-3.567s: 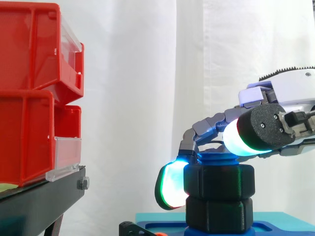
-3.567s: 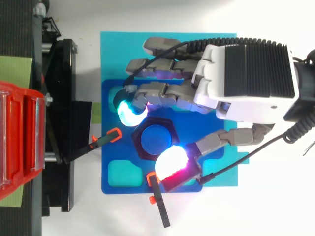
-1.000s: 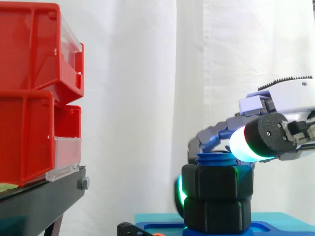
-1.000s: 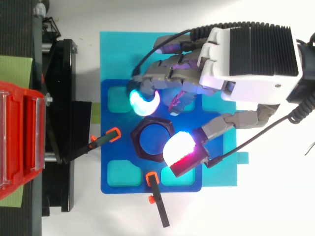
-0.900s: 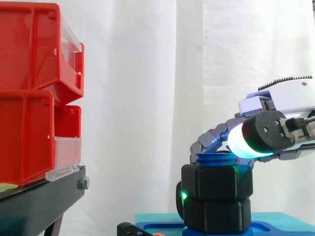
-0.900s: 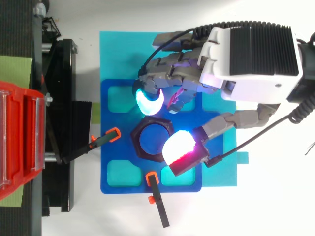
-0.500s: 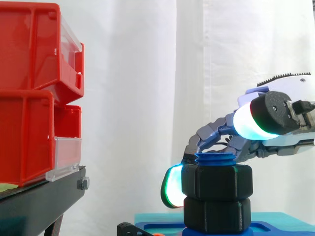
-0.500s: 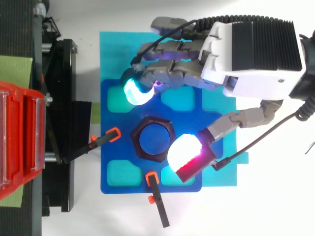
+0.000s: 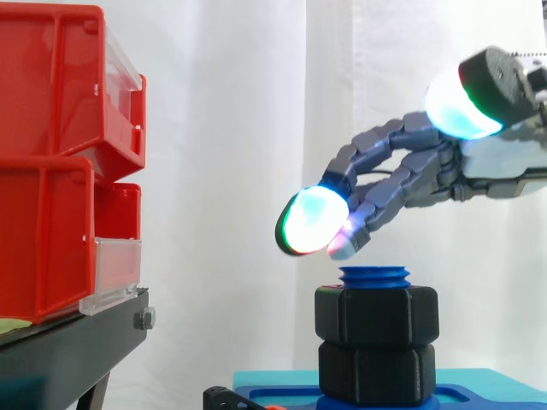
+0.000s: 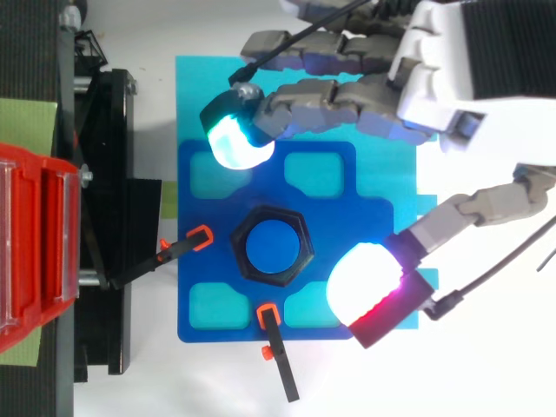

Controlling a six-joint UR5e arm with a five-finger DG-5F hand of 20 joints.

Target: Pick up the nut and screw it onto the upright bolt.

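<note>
Nut (image 9: 377, 316) sits on the bolt (image 9: 374, 275), with the hand (image 10: 469, 69) spread apart, clear above it.

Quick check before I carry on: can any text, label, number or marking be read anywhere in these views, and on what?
None can be read. No word, number or sign shows on the red bins, their clear label holders, the black nut, the blue bolt, the blue base plate or the hand.

Red bins (image 9: 53, 171) sit stacked on a black stand (image 9: 75, 343), before a white curtain (image 9: 231, 102).
</note>
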